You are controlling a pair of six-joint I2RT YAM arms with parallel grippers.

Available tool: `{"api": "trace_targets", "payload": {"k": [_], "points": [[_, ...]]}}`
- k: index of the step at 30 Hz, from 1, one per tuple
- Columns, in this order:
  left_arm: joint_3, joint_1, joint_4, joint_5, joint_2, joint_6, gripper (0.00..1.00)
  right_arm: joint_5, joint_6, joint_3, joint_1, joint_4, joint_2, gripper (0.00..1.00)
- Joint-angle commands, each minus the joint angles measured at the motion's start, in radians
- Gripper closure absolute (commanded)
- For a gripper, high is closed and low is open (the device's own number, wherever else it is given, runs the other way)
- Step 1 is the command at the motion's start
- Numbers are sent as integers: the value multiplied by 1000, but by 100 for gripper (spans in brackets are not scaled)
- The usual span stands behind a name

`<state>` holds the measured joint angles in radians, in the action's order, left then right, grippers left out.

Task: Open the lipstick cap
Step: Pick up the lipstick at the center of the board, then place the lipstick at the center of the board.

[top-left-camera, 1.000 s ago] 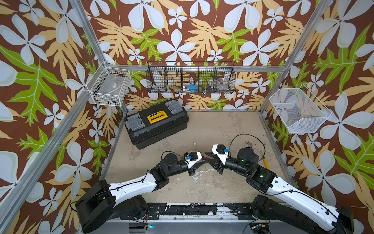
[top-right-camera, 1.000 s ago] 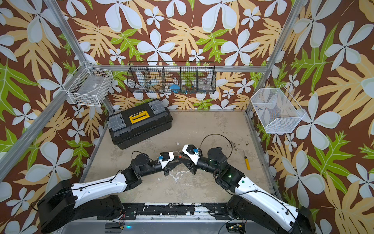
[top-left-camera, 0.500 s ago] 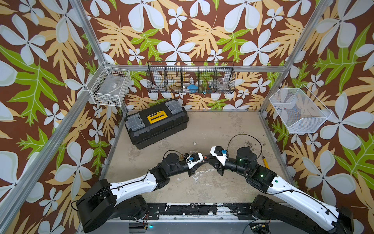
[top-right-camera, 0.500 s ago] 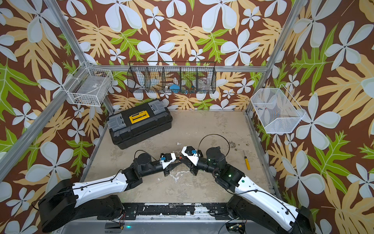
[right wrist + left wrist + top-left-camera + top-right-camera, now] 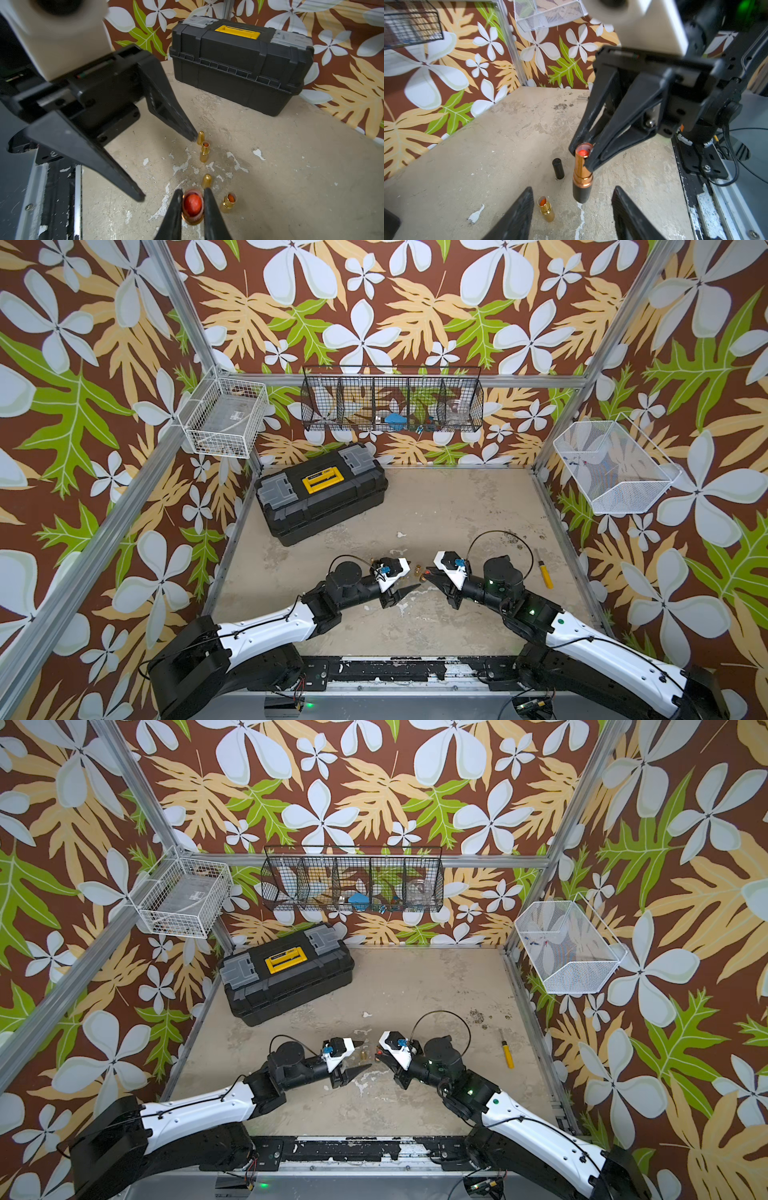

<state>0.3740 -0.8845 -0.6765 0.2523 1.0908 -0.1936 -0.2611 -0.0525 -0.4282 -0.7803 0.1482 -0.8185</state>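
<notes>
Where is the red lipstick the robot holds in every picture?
In a top view: lipstick, tiny, mid-table, at the right end effector's tip.
In a top view: same spot.
Left wrist: copper tube, pinched near its red end.
Right wrist: its red end, gripped on both sides.
Shared landmark: the right end effector.

A black toolbox (image 5: 320, 491) sits at the far left of the table (image 5: 457, 506). A black wire basket (image 5: 392, 404) hangs on the back wall. White baskets hang on the left (image 5: 222, 418) and right (image 5: 611, 472) walls. A yellow tool (image 5: 545, 574) lies near the table's right edge.
</notes>
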Motion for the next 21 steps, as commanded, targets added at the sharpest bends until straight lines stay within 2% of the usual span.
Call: {"api": "trace_targets", "payload": {"k": [1,4,10,15,21], "points": [[-53,0,-120,-91,-64,61,36,75,52,54,-1,146,6,82],[-100,0,-174,-181,-142,77,33,113,65,119,-1,218,0,82],[-118,1,-159,-322,-223,77,32,174,91,203,-1,352,-55,82],[-134,2,-159,-362,-242,74,31,181,117,257,-4,478,-138,82],[-134,1,-152,-386,-242,67,31,210,89,250,-17,555,-280,82]]}}
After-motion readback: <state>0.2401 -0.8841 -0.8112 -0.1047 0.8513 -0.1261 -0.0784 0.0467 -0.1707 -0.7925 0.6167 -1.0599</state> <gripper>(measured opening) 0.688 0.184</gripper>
